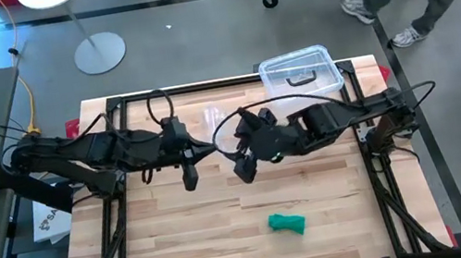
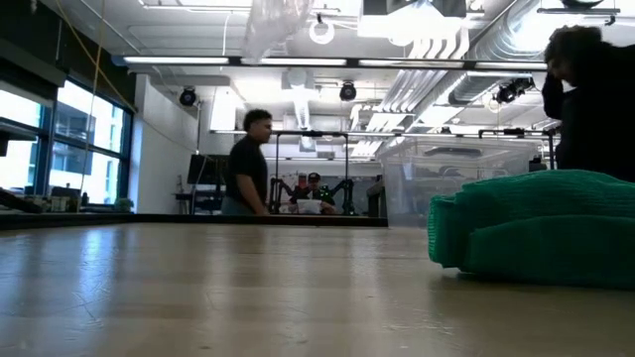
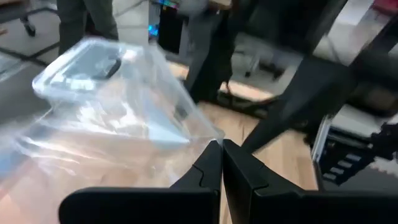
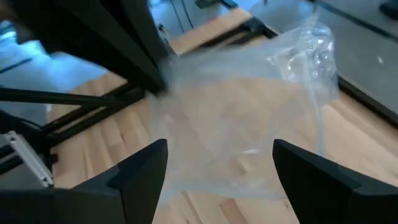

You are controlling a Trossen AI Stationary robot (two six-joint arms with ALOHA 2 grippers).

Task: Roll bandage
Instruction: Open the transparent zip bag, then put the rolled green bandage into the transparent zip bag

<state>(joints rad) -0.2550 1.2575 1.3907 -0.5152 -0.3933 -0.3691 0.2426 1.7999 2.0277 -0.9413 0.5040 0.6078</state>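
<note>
Right gripper (image 1: pixel 244 172), fingers spread and empty, hangs mid-table; the bandage (image 1: pixel 287 224), a soft knitted green wad lying roughly three-to-nine, sits at about five o'clock from it, nearer this arm. Left gripper (image 1: pixel 190 181) is pinched shut on the crinkly clear plastic bag (image 3: pixel 118 134).

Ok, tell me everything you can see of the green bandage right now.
The bandage is a small, bunched green roll of knitted-looking fabric, lying loose on the wooden table near its front edge, right of centre. In the low view it looks soft and folded over itself, resting flat on the wood. Nothing touches it: both pincers hang well behind it, mid-table.
</note>
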